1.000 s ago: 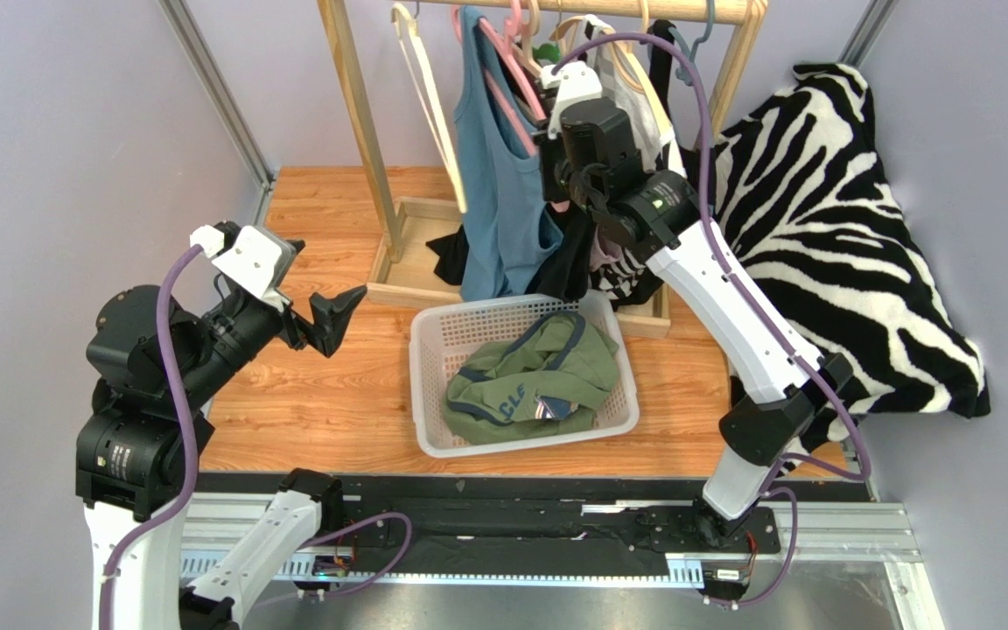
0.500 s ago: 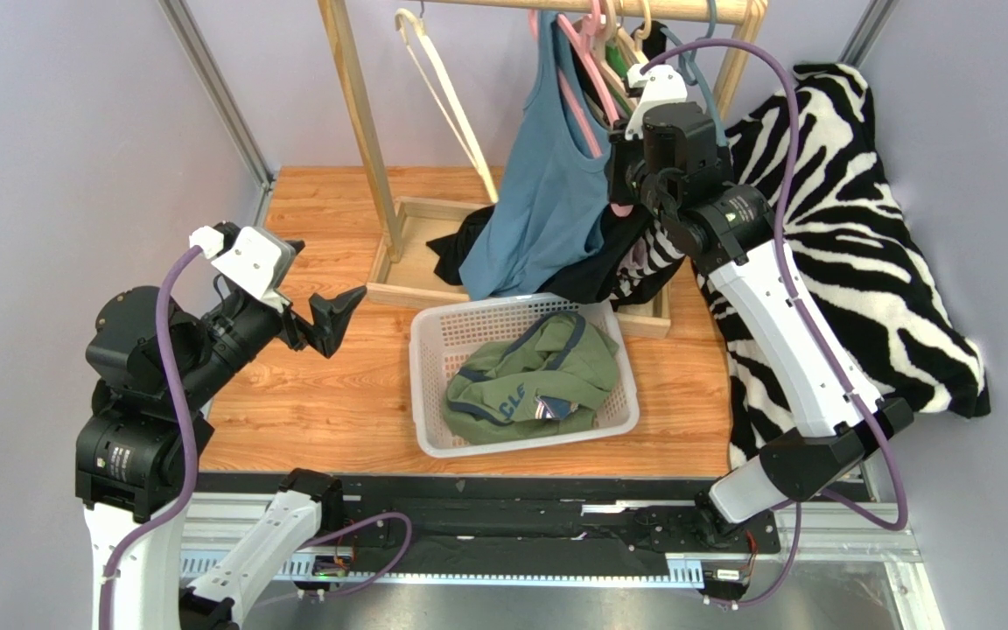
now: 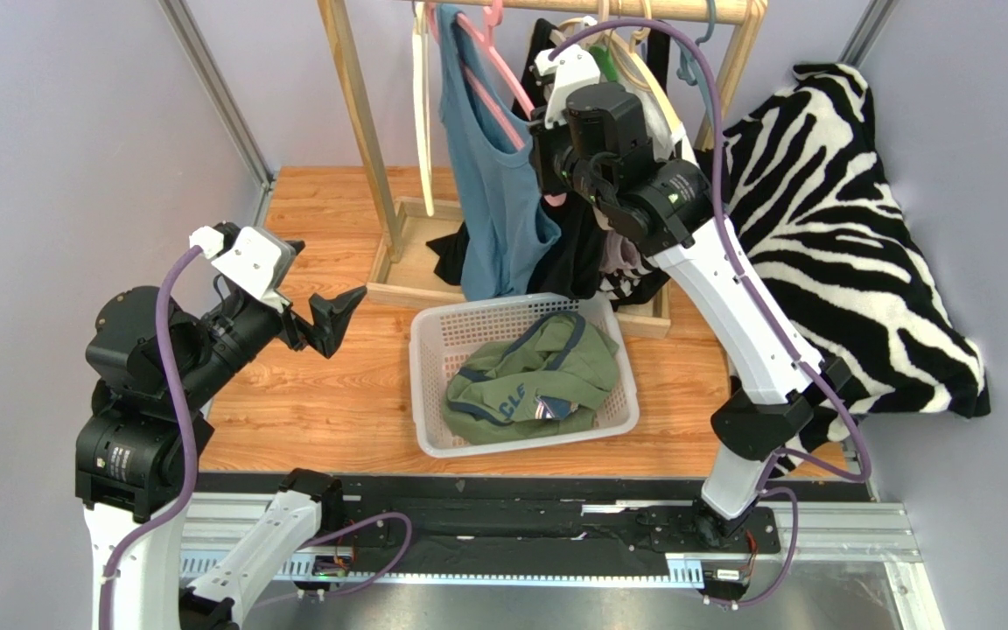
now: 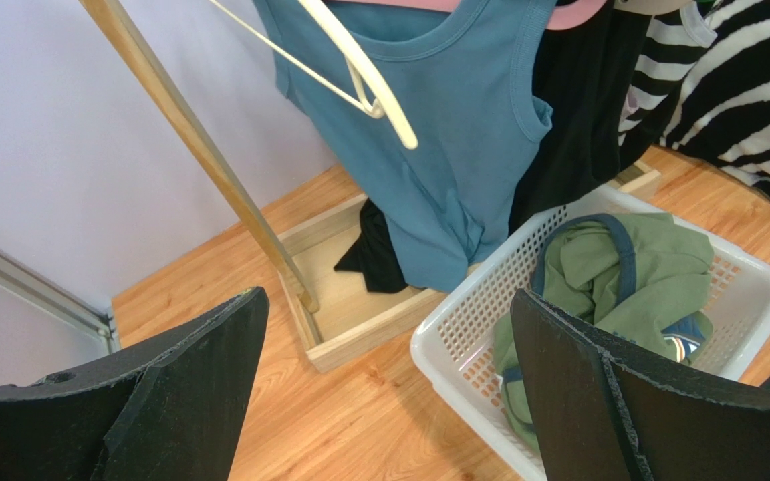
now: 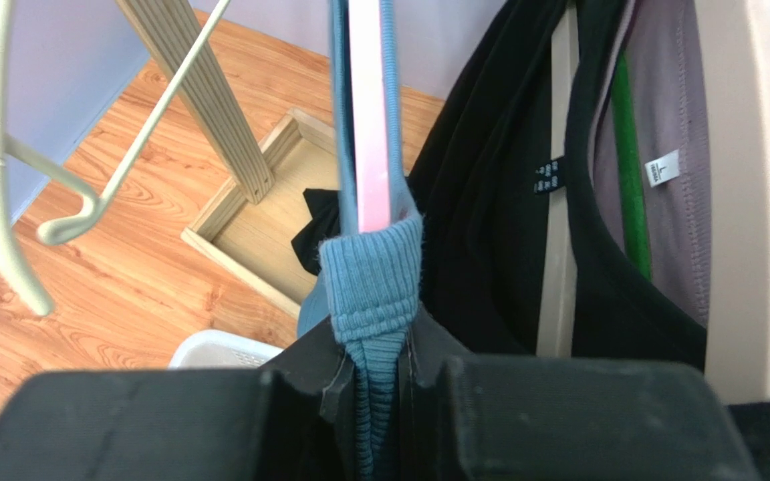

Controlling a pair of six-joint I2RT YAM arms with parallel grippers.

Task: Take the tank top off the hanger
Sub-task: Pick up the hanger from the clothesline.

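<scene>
Blue tank top (image 3: 503, 197) (image 4: 459, 130) on the pink hanger (image 3: 480, 82) (image 5: 369, 120), up on the wooden rack (image 3: 358, 118) (image 4: 213, 165) at the far side of the tabletop (image 3: 325, 394). Long axis close to vertical: straps up at the rail, hem down. Slight lean in the overhead view, with the lower end swung a little toward the right arm's side. Hem bunched and pointing down at the rack's base tray, just behind the white basket (image 3: 431, 394) (image 4: 459, 336).

Right fingers (image 3: 555, 158) (image 5: 404, 386) clenched on the tank top's ribbed shoulder strap, just under the tip of the pink hanger. Strap pinched flat between the pads and running straight up onto the hanger arm. Hard to tell from the wrist view whether the hanger tip is also caught; apparently only fabric.

Left fingers (image 3: 323, 322) spread wide and holding nothing, high over the tabletop to the left of the basket. Aimed toward the rack and well apart from the tank top.

Close by:
- Bare cream hanger (image 3: 420, 118) (image 4: 359, 70) just to the left of the tank top.
- Black garment (image 3: 588, 250) (image 5: 499, 200) touching its right side.
- Green garment (image 3: 529, 381) (image 4: 610, 291) crumpled in the basket.
- Zebra-print blanket (image 3: 838, 236) heaped to the right of the rack.
</scene>
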